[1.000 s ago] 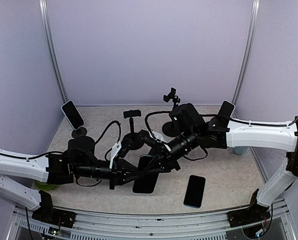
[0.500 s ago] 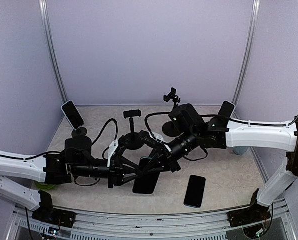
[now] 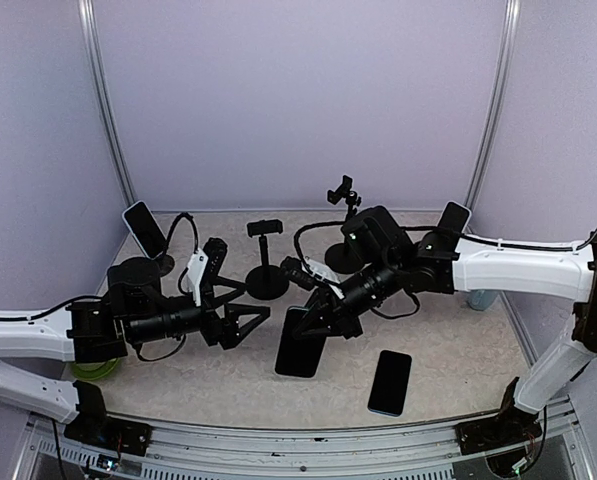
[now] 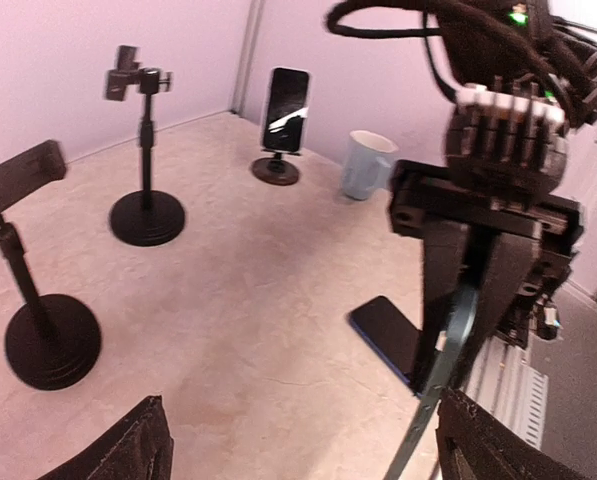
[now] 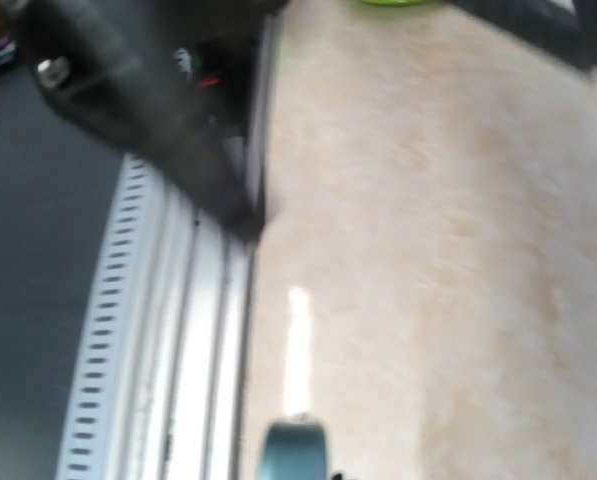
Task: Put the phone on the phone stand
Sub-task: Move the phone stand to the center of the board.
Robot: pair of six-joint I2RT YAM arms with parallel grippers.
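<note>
A black phone [image 3: 301, 345] hangs near-upright over the table's middle, its top edge pinched in my right gripper [image 3: 319, 308], which is shut on it. In the left wrist view that phone [image 4: 446, 352] shows edge-on below the right gripper [image 4: 490, 215]. My left gripper [image 3: 248, 314] stands open to the phone's left, apart from it, its fingers [image 4: 118, 450] wide with nothing between them. An empty phone stand [image 3: 267, 229] rises behind, with its cradle [image 4: 20, 178] on a round base [image 4: 52, 341]. The right wrist view is blurred; only the phone's teal edge [image 5: 296, 452] shows.
A second phone [image 3: 389, 382] lies flat at the front right. A clamp stand [image 3: 342, 190] stands at the back. Two more stands carry phones, back left [image 3: 145, 228] and back right [image 3: 454, 218]. A mug [image 4: 367, 165] sits right, a green dish [image 3: 86, 370] front left.
My left gripper let go of the phone, opened wide and drew back to the left. My right gripper closed on the phone and now holds it alone.
</note>
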